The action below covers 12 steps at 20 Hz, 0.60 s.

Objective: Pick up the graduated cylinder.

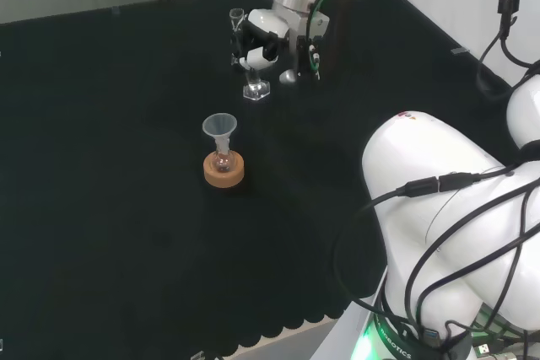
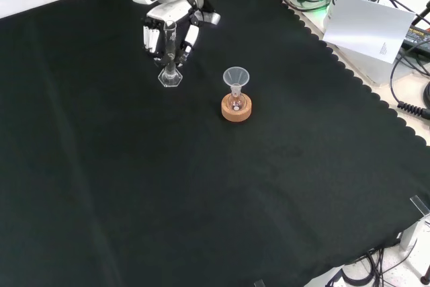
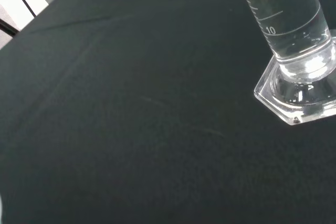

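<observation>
The graduated cylinder (image 2: 170, 65) is held tilted above the black cloth (image 2: 201, 186), its clear six-sided foot (image 3: 296, 95) off the cloth as the wrist view shows it. The hand (image 2: 168, 28) is at the cylinder, with the tube running up between its fingers (image 2: 153, 38) in the front view; the fingers look bent in around the tube, so I judge it is closed on the cylinder, though whether every finger touches the glass is hard to tell. In the head view the hand (image 1: 261, 44) sits just to the right of the tube and the foot hangs below it.

The main risk is slip: the tube is smooth, narrow and tall, and if the fingers hold it off-centre it can tilt further, or slide down through the grip. The funnel (image 2: 236, 77) sitting in a small flask on a cork ring (image 2: 236, 109) stands apart to the right in the front view, so a swing that way could knock it
</observation>
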{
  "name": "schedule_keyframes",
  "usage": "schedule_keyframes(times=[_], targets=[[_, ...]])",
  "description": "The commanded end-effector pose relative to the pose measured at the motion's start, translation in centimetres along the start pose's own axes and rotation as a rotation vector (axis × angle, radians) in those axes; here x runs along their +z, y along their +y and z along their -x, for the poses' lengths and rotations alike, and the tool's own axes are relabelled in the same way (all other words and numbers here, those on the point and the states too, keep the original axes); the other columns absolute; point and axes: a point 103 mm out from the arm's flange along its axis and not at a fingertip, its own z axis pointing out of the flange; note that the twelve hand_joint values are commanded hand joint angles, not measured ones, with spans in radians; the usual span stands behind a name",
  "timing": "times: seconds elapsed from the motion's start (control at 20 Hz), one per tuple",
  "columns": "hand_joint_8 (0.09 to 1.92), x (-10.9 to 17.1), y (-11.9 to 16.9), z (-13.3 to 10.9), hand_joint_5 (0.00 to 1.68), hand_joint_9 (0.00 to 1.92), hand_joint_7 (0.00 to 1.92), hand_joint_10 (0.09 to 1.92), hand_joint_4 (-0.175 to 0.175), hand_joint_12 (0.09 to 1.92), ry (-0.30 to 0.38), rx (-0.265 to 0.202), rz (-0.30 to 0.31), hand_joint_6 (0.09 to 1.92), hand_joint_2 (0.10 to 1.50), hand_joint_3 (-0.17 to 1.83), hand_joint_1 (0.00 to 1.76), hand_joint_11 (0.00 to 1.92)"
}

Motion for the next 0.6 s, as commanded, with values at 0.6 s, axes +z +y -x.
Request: schedule_keyframes(times=[0.6], targets=[[1.03,-2.5,-5.9,-0.2,0.95,1.42,0.98,0.09,-0.175,0.88,-0.206,0.11,-0.18,1.04,1.12,0.0,1.26,1.06]])
